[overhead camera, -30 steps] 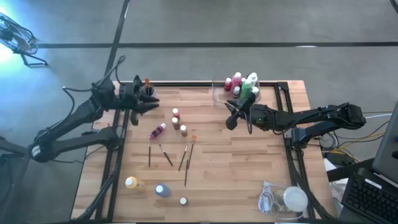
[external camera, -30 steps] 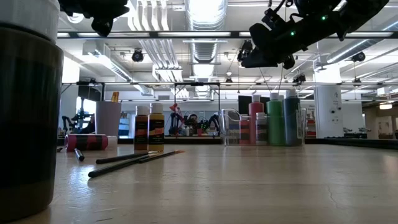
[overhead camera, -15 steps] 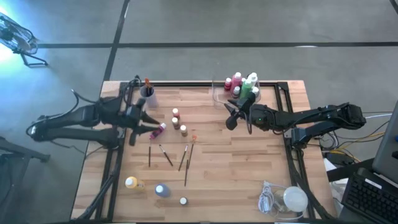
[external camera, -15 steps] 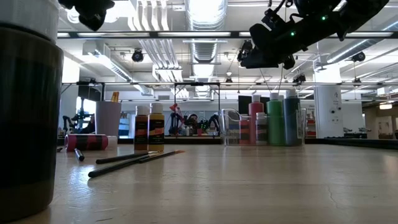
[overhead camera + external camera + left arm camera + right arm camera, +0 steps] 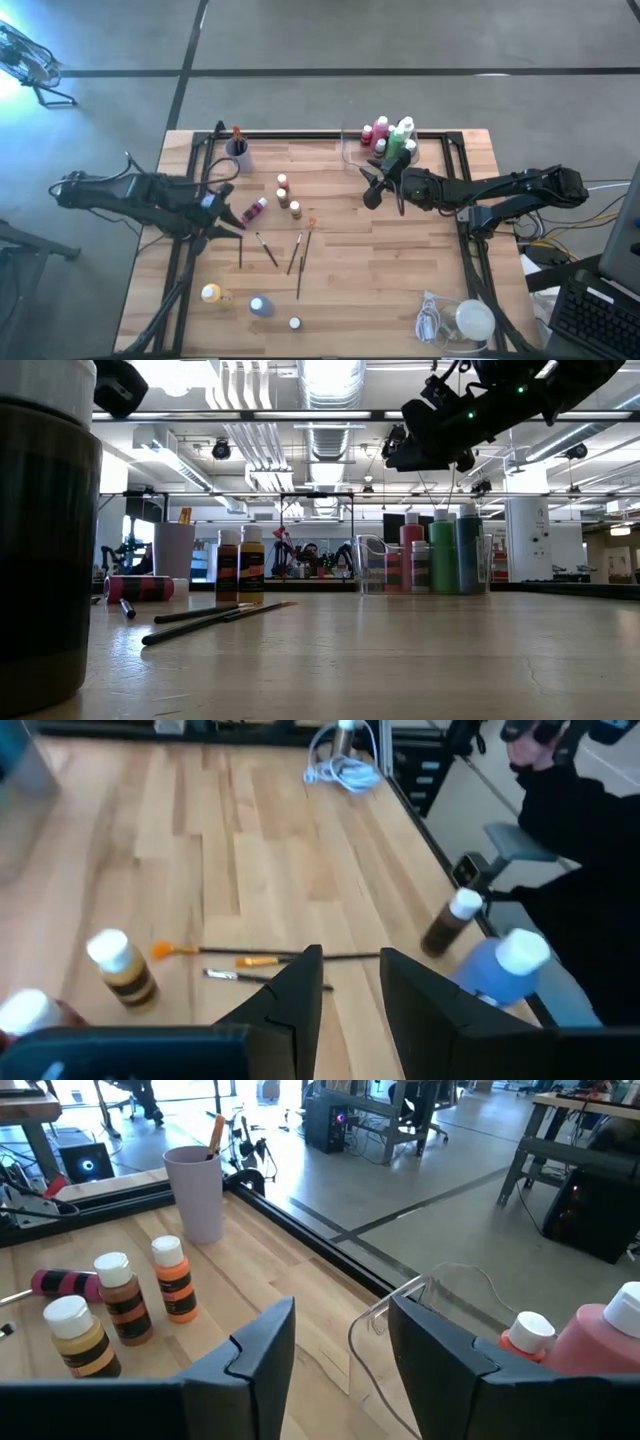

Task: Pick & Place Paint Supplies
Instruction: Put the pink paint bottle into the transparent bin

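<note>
Left gripper (image 5: 226,222) hangs over the paintbrushes (image 5: 271,250) mid-table, fingers narrowly parted, nothing held. Farther back, the right gripper (image 5: 372,186) hovers beside the clear tray (image 5: 350,150) of bottles (image 5: 392,140), fingers apart, empty.

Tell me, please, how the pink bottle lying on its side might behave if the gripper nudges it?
Lying flat, the round pink bottle would probably roll rather than slide. It looks small and likely light, so a slight nudge may send it toward the paintbrushes.
</note>
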